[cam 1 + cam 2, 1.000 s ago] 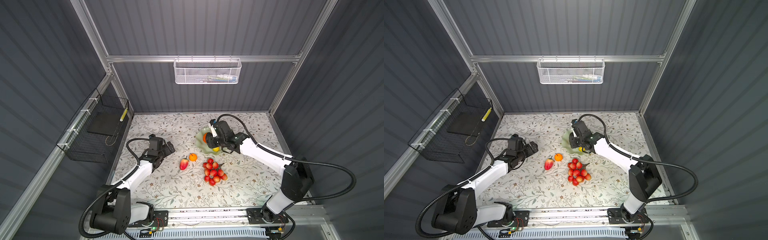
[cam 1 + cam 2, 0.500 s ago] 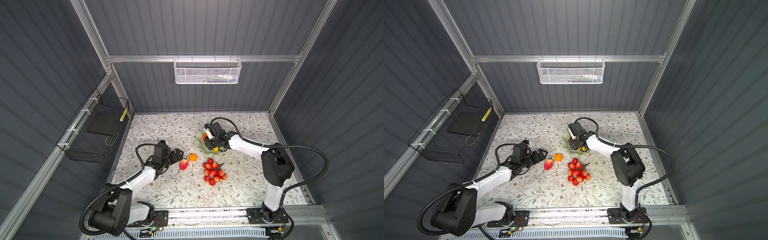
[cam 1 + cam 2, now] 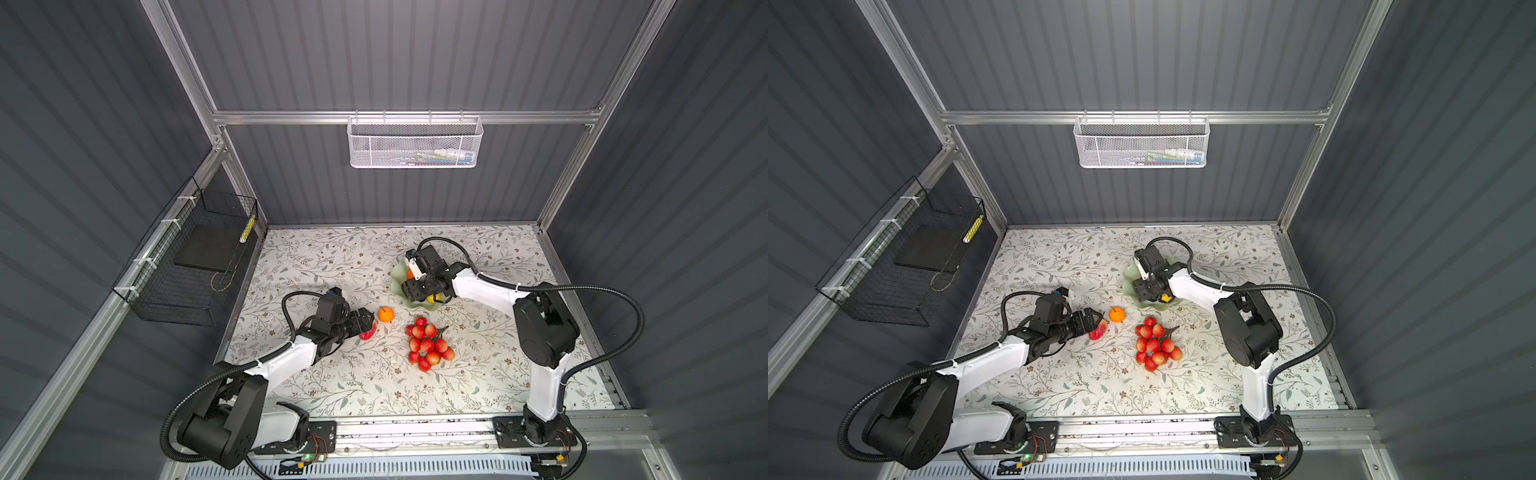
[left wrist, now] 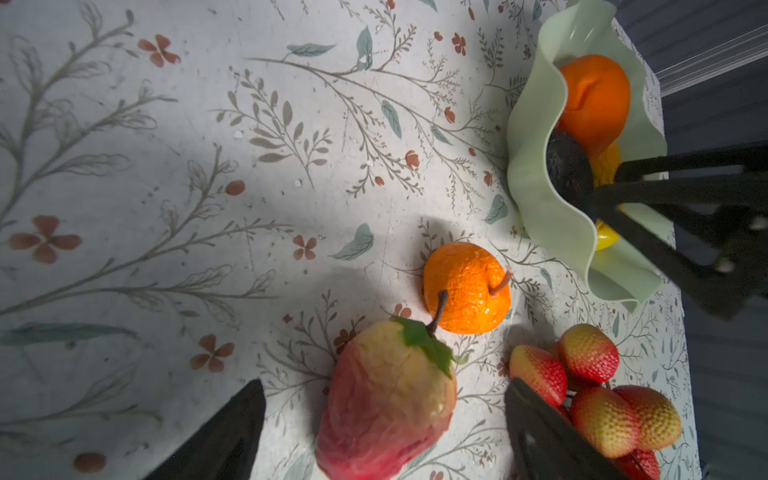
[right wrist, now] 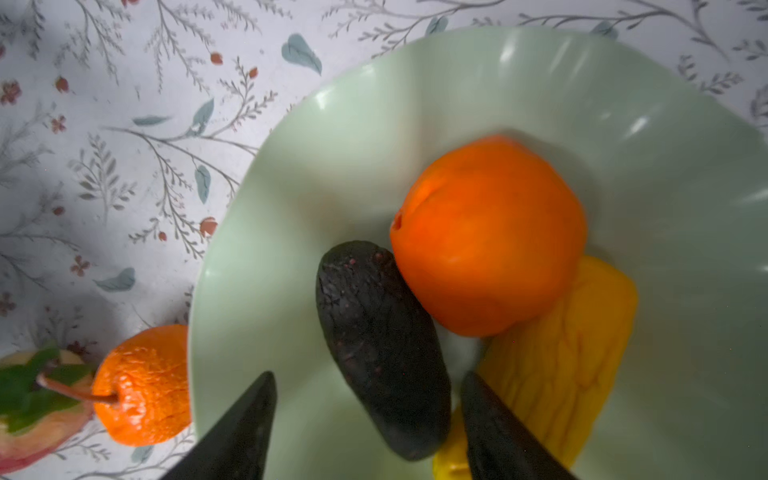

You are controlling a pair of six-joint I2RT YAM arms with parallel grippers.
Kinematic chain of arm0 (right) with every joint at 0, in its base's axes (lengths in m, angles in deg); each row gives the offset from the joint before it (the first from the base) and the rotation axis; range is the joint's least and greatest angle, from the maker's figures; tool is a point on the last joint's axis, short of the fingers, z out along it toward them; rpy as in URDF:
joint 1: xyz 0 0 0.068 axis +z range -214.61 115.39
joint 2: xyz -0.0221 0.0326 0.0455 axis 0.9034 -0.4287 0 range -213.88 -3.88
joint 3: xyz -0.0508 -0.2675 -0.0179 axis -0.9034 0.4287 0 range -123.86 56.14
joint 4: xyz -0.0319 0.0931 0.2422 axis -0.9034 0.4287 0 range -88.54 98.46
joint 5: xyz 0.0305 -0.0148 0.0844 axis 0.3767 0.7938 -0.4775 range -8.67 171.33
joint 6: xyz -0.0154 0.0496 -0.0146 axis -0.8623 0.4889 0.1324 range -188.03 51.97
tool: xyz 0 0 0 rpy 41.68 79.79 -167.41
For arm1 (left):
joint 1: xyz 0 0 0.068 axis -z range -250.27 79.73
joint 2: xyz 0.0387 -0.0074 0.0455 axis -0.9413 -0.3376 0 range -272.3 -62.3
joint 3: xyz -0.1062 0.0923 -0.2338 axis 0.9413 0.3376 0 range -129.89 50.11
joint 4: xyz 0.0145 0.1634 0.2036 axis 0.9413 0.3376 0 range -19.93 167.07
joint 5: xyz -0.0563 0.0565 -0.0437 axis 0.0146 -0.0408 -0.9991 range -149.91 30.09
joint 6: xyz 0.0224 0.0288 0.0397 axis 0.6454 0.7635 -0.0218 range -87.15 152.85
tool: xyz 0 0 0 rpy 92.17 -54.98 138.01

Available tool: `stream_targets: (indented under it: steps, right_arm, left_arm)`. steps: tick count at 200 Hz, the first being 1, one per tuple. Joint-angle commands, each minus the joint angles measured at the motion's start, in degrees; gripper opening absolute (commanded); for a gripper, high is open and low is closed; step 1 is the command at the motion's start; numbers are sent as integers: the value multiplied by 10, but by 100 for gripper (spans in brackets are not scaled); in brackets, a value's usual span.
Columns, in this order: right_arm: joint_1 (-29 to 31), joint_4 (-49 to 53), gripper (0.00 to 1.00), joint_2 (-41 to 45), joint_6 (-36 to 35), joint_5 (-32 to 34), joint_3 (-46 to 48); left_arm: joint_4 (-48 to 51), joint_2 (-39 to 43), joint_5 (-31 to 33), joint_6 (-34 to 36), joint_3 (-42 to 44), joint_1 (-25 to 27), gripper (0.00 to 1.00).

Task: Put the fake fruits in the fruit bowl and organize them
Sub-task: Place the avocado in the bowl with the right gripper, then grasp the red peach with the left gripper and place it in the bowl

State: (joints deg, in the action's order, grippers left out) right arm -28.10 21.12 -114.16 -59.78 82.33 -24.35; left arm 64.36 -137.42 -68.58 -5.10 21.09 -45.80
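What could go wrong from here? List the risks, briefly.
1. The left hand straddles the red fruit, with the small orange and the bunch of red balls close by; closing may knock either away.
2. The right hand flanks the avocado in the fruit bowl; withdrawing may drag it out.

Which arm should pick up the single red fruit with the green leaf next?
Left. The left pincer straddles the red fruit on the table, open, a finger either side. The right pincer is away over the fruit bowl, open around the avocado lying in it.
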Motion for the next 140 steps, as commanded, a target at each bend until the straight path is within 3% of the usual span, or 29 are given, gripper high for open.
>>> stream_targets:
  steps: [1,51,77,106,140]
  right_arm:
    - [-2,-24,79,71,32,-8,14]
    - [-24,-97,94,197,95,-9,96]
    - [-37,-120,98,241,117,-10,130]
    - [-55,-129,99,266,145,-29,153]
    - [-72,-142,99,293,171,-39,189]
  left_arm:
    - [-8,-19,-16,21,-7,7,89]
    - [-3,-44,-16,32,-17,22,82]
    - [0,-67,-14,44,-27,23,68]
    - [-5,-77,-26,56,-34,23,44]
    - [32,-23,-35,87,-69,23,39]
